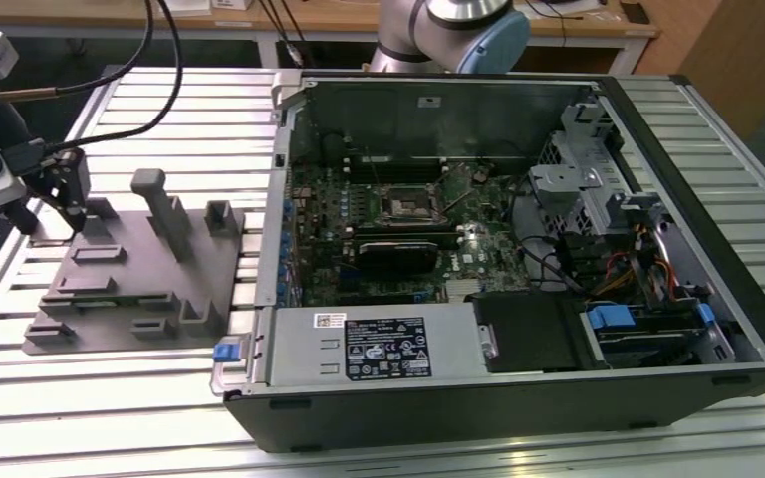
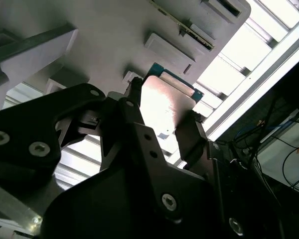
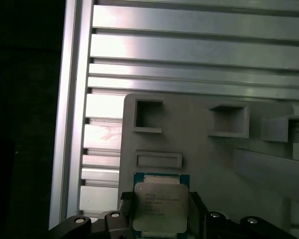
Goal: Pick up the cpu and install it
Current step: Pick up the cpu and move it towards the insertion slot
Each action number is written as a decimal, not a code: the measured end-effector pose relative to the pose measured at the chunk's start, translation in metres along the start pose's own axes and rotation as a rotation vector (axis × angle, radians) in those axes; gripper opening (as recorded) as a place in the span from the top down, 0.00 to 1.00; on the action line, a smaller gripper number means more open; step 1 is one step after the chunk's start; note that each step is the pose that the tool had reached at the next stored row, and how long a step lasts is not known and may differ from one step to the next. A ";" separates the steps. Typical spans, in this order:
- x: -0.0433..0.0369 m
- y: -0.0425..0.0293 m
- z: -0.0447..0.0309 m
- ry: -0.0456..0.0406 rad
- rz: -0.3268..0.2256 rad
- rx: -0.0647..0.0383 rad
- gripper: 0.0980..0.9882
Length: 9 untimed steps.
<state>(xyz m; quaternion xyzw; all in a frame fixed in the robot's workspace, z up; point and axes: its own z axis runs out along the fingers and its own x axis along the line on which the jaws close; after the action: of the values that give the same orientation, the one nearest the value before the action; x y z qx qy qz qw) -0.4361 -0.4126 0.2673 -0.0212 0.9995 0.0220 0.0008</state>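
we see the cpu (image 3: pixel 158 208) held flat right between the jaws of our gripper (image 3: pixel 160 198), which look closed onto its two opposite edges, at the rim of the grey plastic tray (image 3: pixel 204 164)

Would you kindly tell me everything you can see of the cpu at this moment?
The cpu is a small, thin square chip: a silvery metal lid with faint print on a blue-green board showing as a narrow rim. It is level, lid up, near a corner of the grey tray. In both wrist views the gripper straddles it, black fingers against two opposite edges. The cpu is lifted above the tray.
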 end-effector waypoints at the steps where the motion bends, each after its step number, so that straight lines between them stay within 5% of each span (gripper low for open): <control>1: 0.0000 0.0001 -0.0016 0.0000 0.000 0.000 0.52; 9: 0.0000 0.0006 -0.0130 0.0001 0.000 0.000 0.52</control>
<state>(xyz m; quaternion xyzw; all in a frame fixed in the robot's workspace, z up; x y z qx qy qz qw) -0.4361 -0.4126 0.2803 -0.0212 0.9995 0.0222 0.0008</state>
